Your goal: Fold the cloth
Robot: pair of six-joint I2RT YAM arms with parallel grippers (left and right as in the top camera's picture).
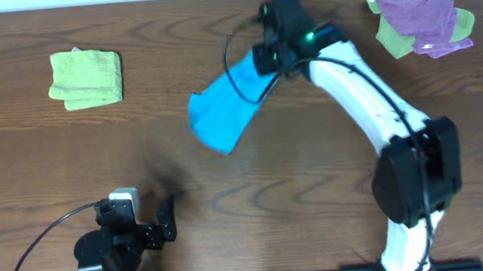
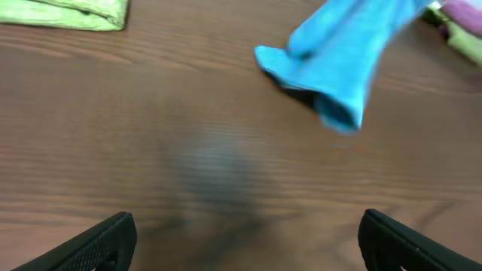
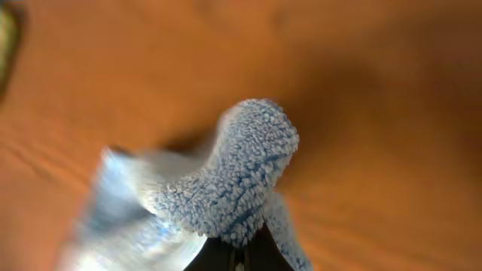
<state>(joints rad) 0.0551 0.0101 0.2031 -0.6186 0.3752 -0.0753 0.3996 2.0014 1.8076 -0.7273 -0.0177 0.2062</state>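
The sky-blue cloth (image 1: 222, 109) hangs bunched from my right gripper (image 1: 267, 60) at the back middle of the table, its lower end near or on the wood. The right gripper is shut on one end of it. In the right wrist view the fuzzy blue cloth (image 3: 226, 181) sticks out between the closed fingertips (image 3: 239, 260). In the left wrist view the cloth (image 2: 343, 56) droops at the upper right. My left gripper (image 1: 149, 227) is open and empty near the front left edge; its two fingers (image 2: 241, 241) frame bare wood.
A folded light green cloth (image 1: 86, 77) lies at the back left, also in the left wrist view (image 2: 68, 13). A purple cloth (image 1: 419, 10) lies on a green one at the back right corner.
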